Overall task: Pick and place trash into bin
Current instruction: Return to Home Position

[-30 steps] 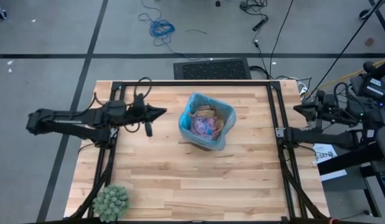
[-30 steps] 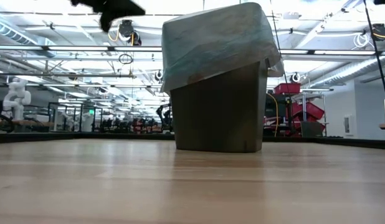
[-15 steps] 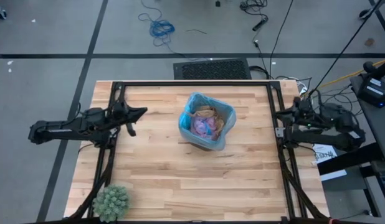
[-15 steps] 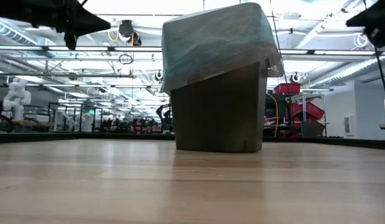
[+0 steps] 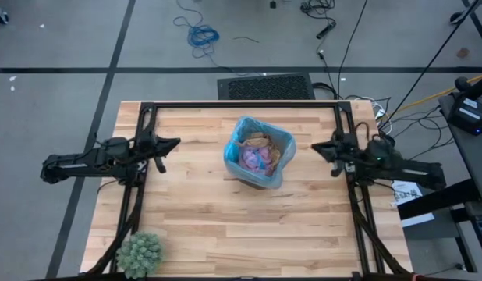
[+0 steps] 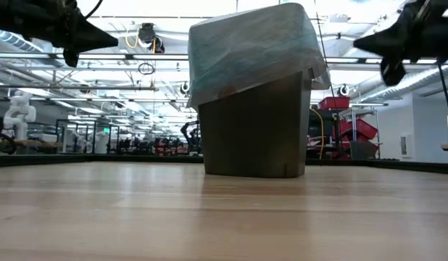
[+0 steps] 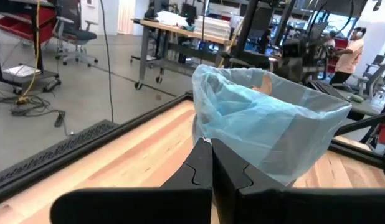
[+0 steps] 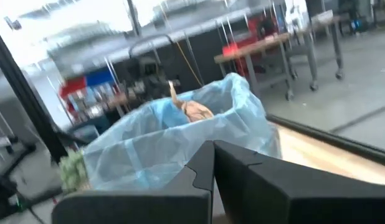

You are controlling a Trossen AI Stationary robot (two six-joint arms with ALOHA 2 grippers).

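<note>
The wooden table (image 5: pixel 225 226) carries the bin (image 5: pixel 230 153) near its middle. It is a dark wastebasket with a light-blue bag (image 6: pixel 246 51) folded over its rim (the rim slopes in the low view).

The left gripper (image 5: pixel 177 142) hangs above the table on the bin's left side, well apart from it. It is about level with the bin's rim and its tips point toward the bin. Its two fingers (image 7: pixel 202 163) are pressed together with nothing between them.

The right gripper (image 5: pixel 315 147) hangs on the bin's opposite side, nearer to it but not touching, and also points at it. Its fingers (image 8: pixel 204 163) are likewise together and empty.

A green spiky plant (image 5: pixel 139 254) stands well apart from the bin, at a table corner on the left arm's side.

The trash lies inside the bin. Brown paper wads (image 5: pixel 258 141) sit along one side of the rim (one pokes above the bag in both wrist views), and a pink mesh puff (image 5: pixel 253 159) lies just beside them.
</note>
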